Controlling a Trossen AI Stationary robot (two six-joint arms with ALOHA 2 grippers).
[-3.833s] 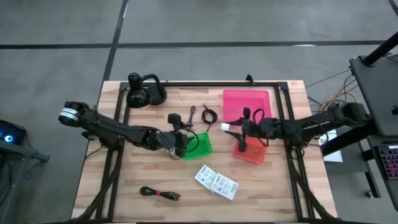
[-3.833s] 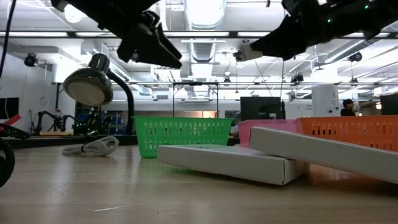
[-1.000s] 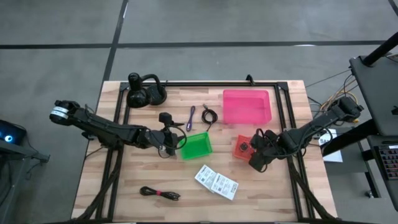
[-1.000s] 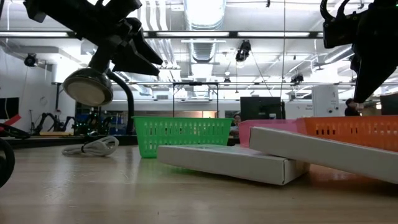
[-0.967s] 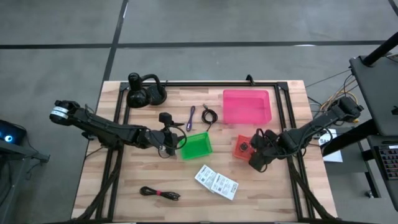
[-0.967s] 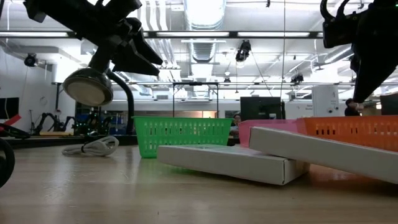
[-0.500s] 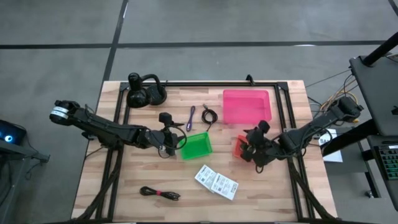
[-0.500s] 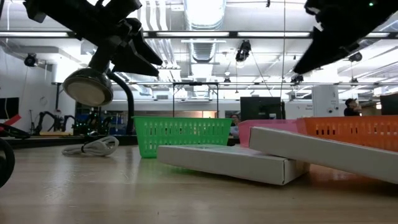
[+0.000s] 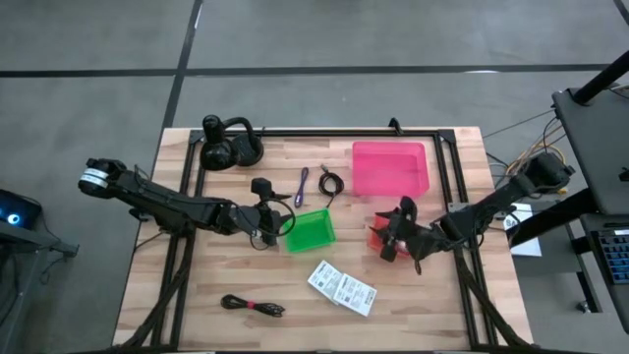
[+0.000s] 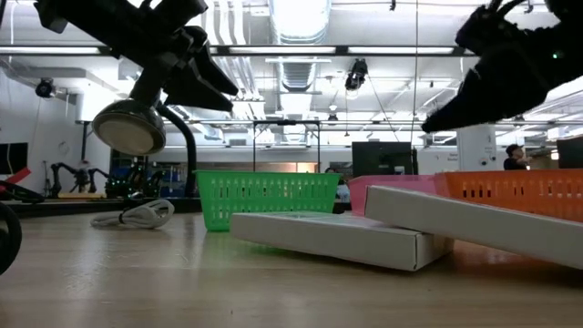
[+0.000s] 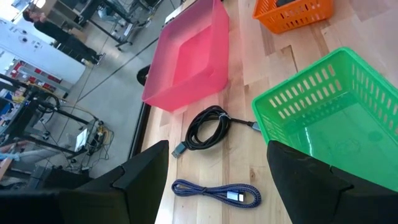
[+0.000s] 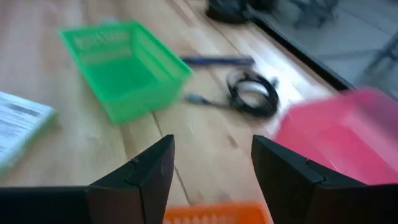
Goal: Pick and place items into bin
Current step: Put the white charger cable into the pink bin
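While both jaws gape empty, the black cable [image 11: 207, 127] lies coiled.

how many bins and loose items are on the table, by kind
bins: 3, green, pink, orange
cables: 4, purple, black, black-red, white
white packets: 2
total: 9

The high view looks straight down on the whole bench [image 9: 236, 285]. The low view sits at bench-top height, close behind the white packets [image 10: 337, 239], facing level into the room. Each wrist view looks forward between its own jaws, well above the surface. All four views share the green basket [image 9: 311, 230], at frame centre from above and centre-left from the low view.
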